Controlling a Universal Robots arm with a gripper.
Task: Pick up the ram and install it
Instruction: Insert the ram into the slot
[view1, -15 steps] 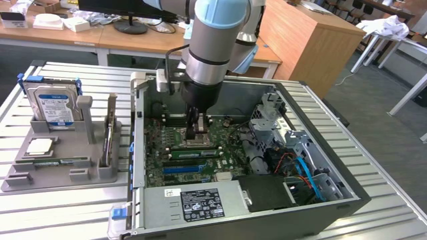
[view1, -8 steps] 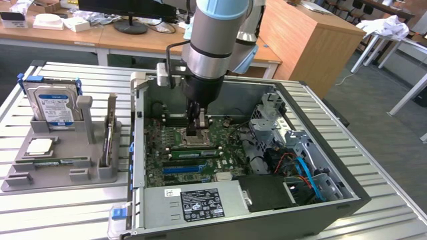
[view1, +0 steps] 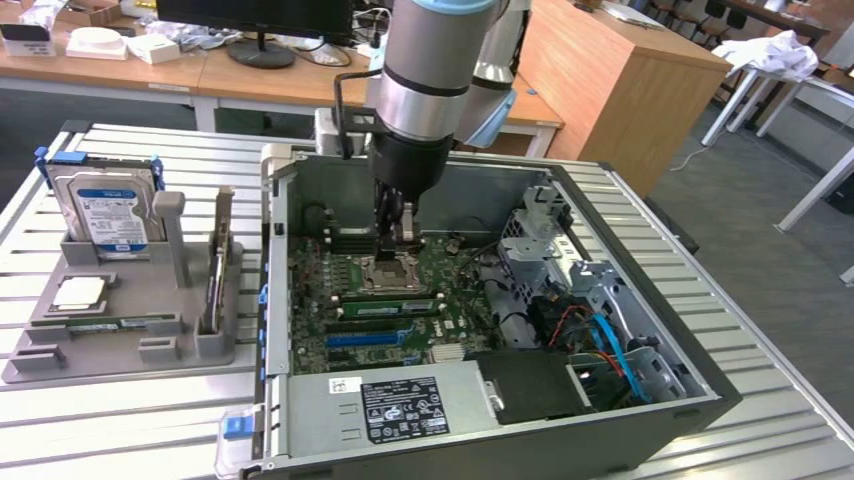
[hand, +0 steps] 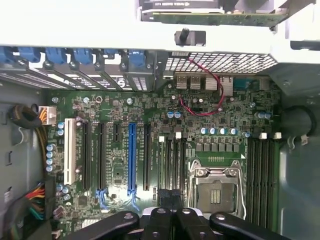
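You see the open computer case (view1: 494, 420) lying on the slatted table (view1: 747, 300), motherboard (hand: 125, 110) exposed. The arm stands vertical inside it, with the gripper (view1: 398, 238) just above the processor socket (hand: 216, 190), jaws together and seemingly empty. The ram (view1: 215, 275), a thin green stick, apparently stands on edge in the grey holder (view1: 120, 340) beside the case.

Silver-grey cylindrical metal arm (view1: 424, 75), glossy, with pale blue joint cap at its 12 o'clock. Black cable looped at 9 o'clock side. Black tapered wrist section below. Black gripper (view1: 399, 238), slim linkage bars; wrist view: four rounded black links, silver pivot screws.
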